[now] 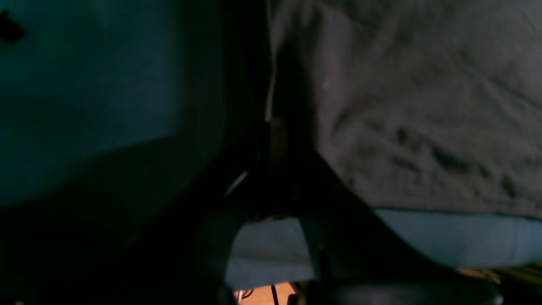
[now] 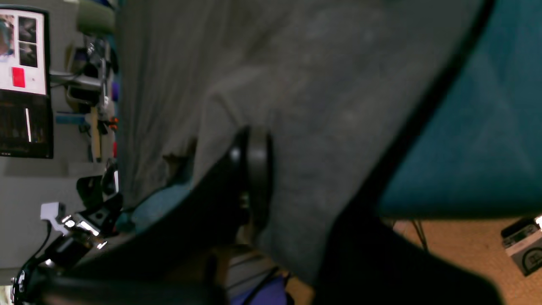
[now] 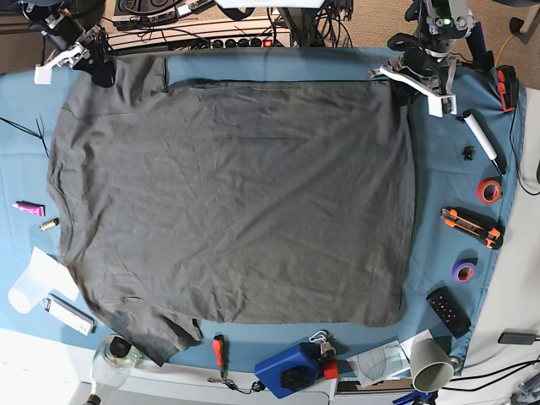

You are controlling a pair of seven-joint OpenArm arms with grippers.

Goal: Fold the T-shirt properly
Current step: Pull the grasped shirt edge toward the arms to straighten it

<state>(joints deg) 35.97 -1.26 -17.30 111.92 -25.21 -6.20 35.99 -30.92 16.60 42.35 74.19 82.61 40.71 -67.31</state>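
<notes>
The dark grey T-shirt (image 3: 236, 194) is spread out over the teal table cloth (image 3: 439, 169), its far edge held up, filling most of the base view. At its far right corner my left gripper (image 3: 402, 87) is held above the table. The left wrist view shows this gripper (image 1: 275, 127) with its dark fingers pressed together on the T-shirt's (image 1: 423, 106) edge. My right gripper (image 3: 103, 71) is at the far left corner, by the sleeve. In the right wrist view its fingers (image 2: 254, 169) are closed against a fold of the T-shirt (image 2: 317, 84), and cloth hangs past them.
Along the right table edge lie a white marker (image 3: 483, 137), a red tape roll (image 3: 488, 191), an orange knife (image 3: 471, 227), purple tape (image 3: 463, 270) and a black remote (image 3: 446, 310). A blue device (image 3: 291, 367) and a screwdriver (image 3: 218, 350) sit at the front edge.
</notes>
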